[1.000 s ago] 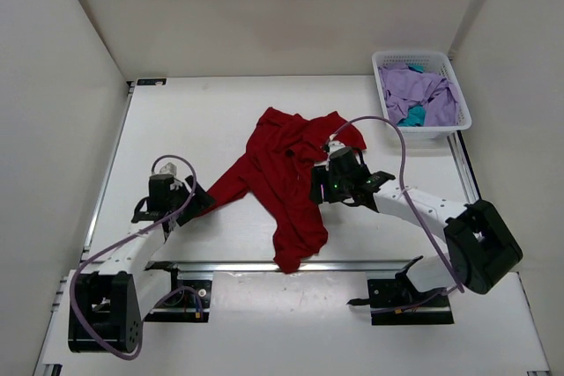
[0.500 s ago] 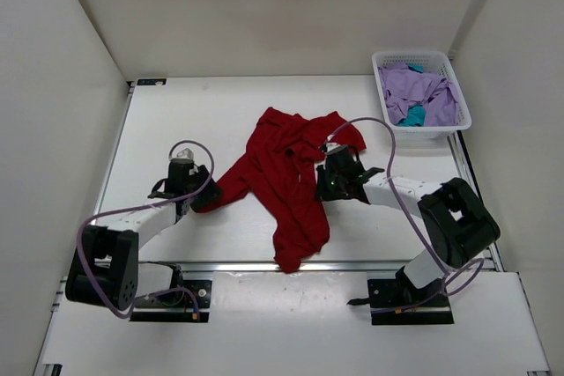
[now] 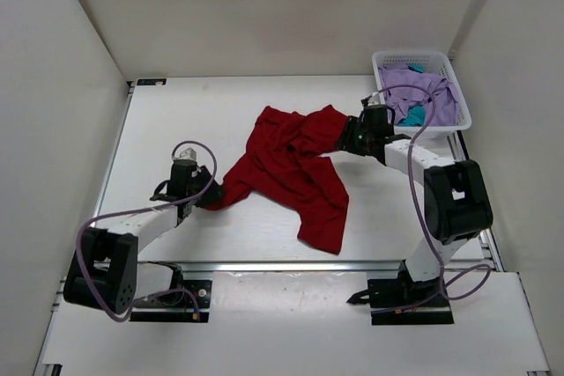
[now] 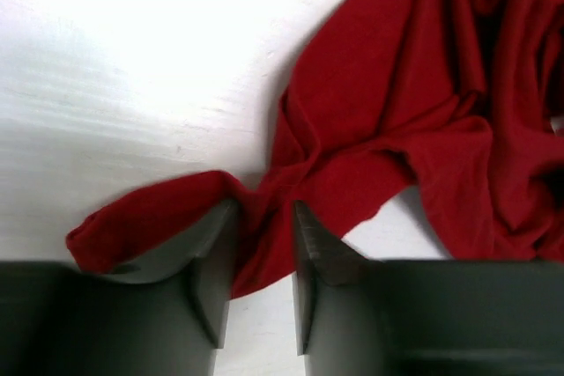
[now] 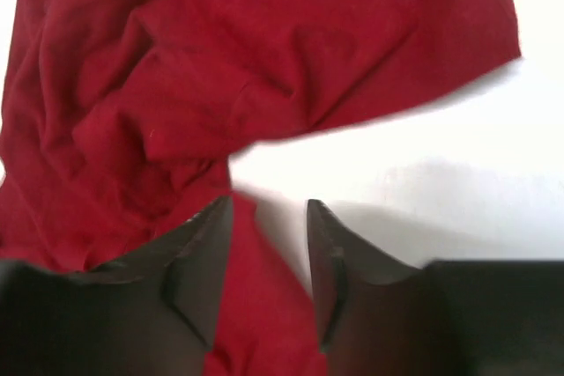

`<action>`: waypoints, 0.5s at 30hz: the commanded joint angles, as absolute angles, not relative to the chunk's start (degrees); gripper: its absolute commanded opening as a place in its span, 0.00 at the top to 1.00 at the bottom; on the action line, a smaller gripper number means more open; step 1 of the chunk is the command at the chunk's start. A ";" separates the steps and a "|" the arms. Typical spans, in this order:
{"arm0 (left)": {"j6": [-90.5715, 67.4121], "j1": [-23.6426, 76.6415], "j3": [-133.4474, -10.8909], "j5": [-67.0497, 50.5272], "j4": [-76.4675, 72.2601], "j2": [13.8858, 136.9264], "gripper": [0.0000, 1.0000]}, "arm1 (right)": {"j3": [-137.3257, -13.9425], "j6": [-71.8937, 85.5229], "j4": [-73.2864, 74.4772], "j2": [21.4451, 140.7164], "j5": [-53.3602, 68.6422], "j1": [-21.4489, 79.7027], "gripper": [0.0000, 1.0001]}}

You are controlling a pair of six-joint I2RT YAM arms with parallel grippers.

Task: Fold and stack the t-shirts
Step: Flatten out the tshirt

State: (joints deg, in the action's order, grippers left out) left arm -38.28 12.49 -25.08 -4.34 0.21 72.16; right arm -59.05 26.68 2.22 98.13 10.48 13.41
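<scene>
Red t-shirt [image 3: 286, 160] lies crumpled mid-table [image 3: 194, 121], stretched between both arms. Left hand [image 3: 210, 198] at its near-left tip, pressed onto a bunched fold that fills the gap between its fingers [image 4: 211, 248]. Right hand [image 3: 348, 134] at the far-right end, fingers [image 5: 207, 253] apart with cloth partly between; cannot tell if it grips. Lavender t-shirt [image 3: 432, 94] and teal t-shirt [image 3: 411, 116] heaped in white basket [image 3: 421, 57], far right corner

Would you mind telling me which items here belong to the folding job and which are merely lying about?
Part of the job: red t-shirt, lavender t-shirt, teal t-shirt.
Just lying about: white mesh basket, which holds the lavender and teal shirts.
</scene>
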 commanded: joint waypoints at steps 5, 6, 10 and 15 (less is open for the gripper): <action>-36.83 7.40 -24.35 -6.67 5.44 57.15 0.39 | -48.47 23.81 9.58 79.13 1.05 24.68 0.64; -36.04 5.99 -24.08 -7.90 7.71 55.13 0.38 | -43.82 24.25 9.93 75.62 1.49 25.74 0.67; -32.88 4.83 -23.03 -6.86 15.97 50.72 0.39 | -32.27 28.82 11.77 63.76 1.14 29.79 0.91; -34.62 0.90 -17.86 -8.61 18.37 48.87 0.40 | -21.99 31.99 10.81 52.93 2.99 31.02 0.97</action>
